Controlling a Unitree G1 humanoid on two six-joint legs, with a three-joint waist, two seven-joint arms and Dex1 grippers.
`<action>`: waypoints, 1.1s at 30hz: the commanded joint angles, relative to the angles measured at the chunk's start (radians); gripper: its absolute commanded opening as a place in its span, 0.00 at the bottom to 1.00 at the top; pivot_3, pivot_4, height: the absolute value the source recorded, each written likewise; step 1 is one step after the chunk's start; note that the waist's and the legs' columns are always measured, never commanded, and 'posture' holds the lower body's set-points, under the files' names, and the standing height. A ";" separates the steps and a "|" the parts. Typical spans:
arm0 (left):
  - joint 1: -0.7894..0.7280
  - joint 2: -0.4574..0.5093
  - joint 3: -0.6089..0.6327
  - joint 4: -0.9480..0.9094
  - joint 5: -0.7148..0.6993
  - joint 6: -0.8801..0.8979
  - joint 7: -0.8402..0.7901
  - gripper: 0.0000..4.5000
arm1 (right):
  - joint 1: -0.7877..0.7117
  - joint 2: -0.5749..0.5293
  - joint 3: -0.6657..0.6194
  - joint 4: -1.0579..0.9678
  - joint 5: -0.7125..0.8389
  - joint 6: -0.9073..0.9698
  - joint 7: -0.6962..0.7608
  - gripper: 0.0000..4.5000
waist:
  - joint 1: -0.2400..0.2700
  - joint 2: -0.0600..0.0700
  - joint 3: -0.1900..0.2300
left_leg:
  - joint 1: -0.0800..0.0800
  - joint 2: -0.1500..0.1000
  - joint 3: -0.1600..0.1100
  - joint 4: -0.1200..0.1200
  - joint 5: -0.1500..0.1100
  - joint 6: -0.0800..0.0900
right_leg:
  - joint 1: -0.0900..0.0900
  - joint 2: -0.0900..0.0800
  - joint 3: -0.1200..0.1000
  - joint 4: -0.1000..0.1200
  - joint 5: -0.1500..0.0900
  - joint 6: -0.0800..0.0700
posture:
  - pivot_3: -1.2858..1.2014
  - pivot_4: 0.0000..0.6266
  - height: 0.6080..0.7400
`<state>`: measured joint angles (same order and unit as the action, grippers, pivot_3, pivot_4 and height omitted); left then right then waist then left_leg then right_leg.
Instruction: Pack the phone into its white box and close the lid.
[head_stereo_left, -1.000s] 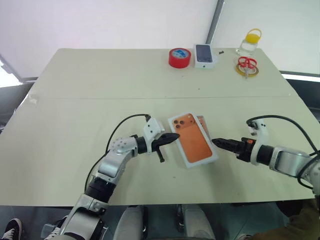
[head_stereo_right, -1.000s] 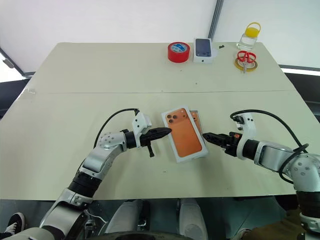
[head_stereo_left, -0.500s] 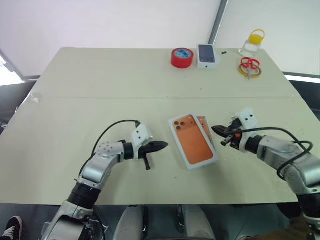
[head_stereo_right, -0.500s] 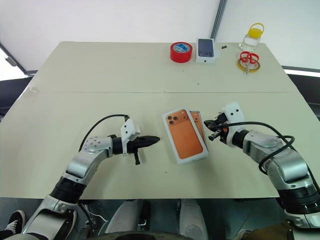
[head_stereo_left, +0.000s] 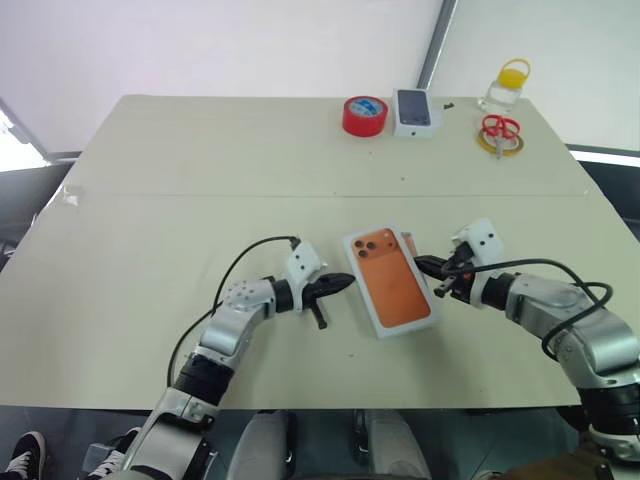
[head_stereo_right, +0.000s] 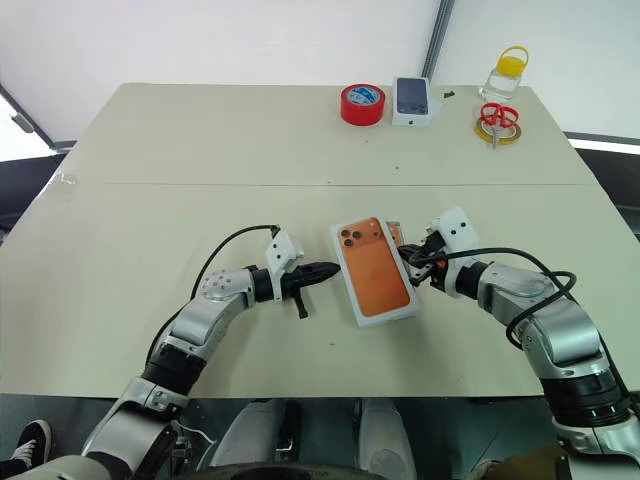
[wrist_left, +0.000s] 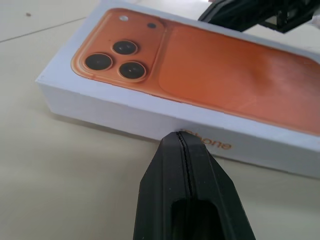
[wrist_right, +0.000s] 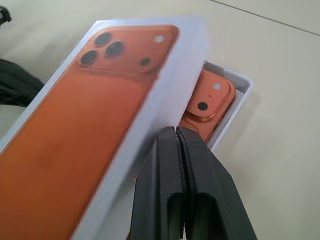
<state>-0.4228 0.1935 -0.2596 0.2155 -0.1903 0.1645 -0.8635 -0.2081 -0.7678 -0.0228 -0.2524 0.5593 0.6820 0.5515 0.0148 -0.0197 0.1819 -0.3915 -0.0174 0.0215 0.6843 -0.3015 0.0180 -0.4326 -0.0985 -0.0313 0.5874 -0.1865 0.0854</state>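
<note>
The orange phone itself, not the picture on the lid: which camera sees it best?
The right wrist view: the phone lies in the white box, camera block exposed beside the lid. The eye views show only an orange sliver; the left wrist view shows the lid instead.

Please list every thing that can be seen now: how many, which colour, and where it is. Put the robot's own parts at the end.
Table: one, pale beige, under everything.
Lid: one, white with an orange phone picture on top, table centre, sitting askew over the white box.
White box: one, white, partly under the lid, one corner uncovered.
Phone: one, orange, inside the white box, camera corner showing.
Tape roll: one, red, far edge.
Small box: one, white with a dark phone picture, beside the tape roll.
Scissors: one pair, red handles, far right, on a yellow ring.
Bottle: one, clear with yellow cap, far right.
Left pincer: one, black, shut, at the lid's left side.
Right pincer: one, black, shut, at the lid's right side.
</note>
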 joint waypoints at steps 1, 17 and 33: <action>-0.045 -0.039 -0.006 0.041 0.007 -0.037 0.008 0.00 | 0.006 -0.010 -0.031 -0.026 -0.027 -0.008 0.022 0.01 | 0.001 0.000 0.000 | 0.000 0.000 0.000 0.000 0.000 0.000 | 0.000 0.000 0.000 0.000 0.000 0.000 | 0.52 0.24 1.00; -0.096 -0.111 0.042 0.099 -0.004 -0.014 0.030 0.00 | -0.045 0.031 -0.002 0.007 -0.176 -0.038 0.043 0.01 | -0.001 0.000 0.000 | 0.000 -0.001 0.000 0.000 0.000 0.000 | 0.000 0.000 0.000 0.000 0.002 0.003 | 0.52 0.24 1.00; -0.135 -0.130 0.041 0.162 0.010 -0.049 0.043 0.00 | -0.057 0.052 0.009 0.064 -0.279 -0.059 0.050 0.01 | 0.000 0.000 0.000 | 0.000 -0.001 0.000 0.000 0.000 0.000 | 0.000 0.000 0.000 0.000 0.002 0.003 | 0.52 0.24 1.00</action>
<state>-0.5456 0.0735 -0.2059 0.3923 -0.1844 0.1383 -0.8100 -0.2493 -0.7224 -0.0058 -0.1757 0.2873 0.6423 0.5991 0.0143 -0.0197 0.1819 -0.3915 -0.0188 0.0216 0.6847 -0.3015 0.0179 -0.4322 -0.0988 -0.0309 0.5876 -0.1844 0.0887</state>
